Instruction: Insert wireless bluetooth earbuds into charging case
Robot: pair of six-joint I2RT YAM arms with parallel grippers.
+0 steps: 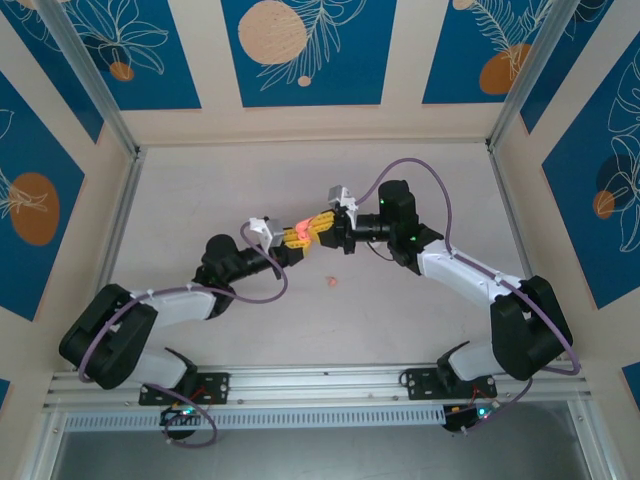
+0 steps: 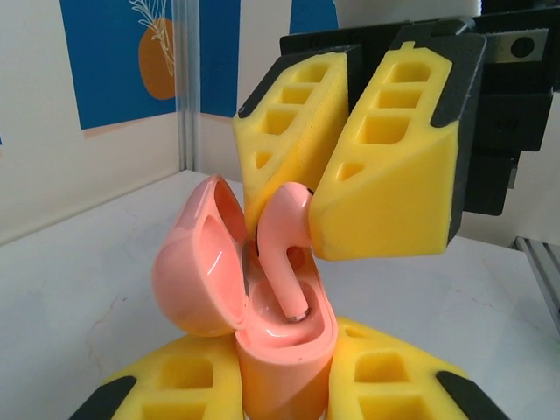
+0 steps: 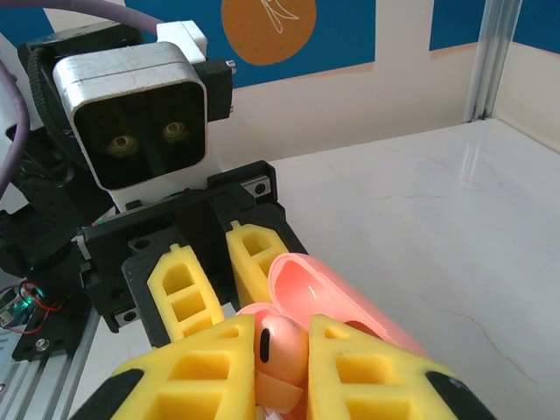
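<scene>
One earbud [image 2: 284,229] stands nearly upright with its stem reaching down into the paler inside of the open case [image 2: 289,350]. The left wrist view shows this from the side. The right wrist view, looking from above, gives just the rounded head of the earbud with a dark slot on it, and the stem is hidden there.

The lid [image 2: 197,262] of the case is swung back on its hinge and leans away to the left in the left wrist view.

The right pincer [image 3: 280,350] is closed narrowly on the head of the earbud, with one yellow foam pad on each side touching it. The left pincer [image 2: 280,389] grips the body of the case from below. Its yellow pads press the two sides, so the case sits upright between them, clear of the table (from overhead the two pincers meet tip to tip above the middle of the table).

The overhead view adds a second earbud [image 1: 332,281], a small pink bit lying loose on the pale table [image 1: 220,190]. It lies just in front of the joined pincers, apart from both.

From the right wrist, the grey camera box [image 3: 131,114] on the left arm faces the lens just above that arm's pads.
</scene>
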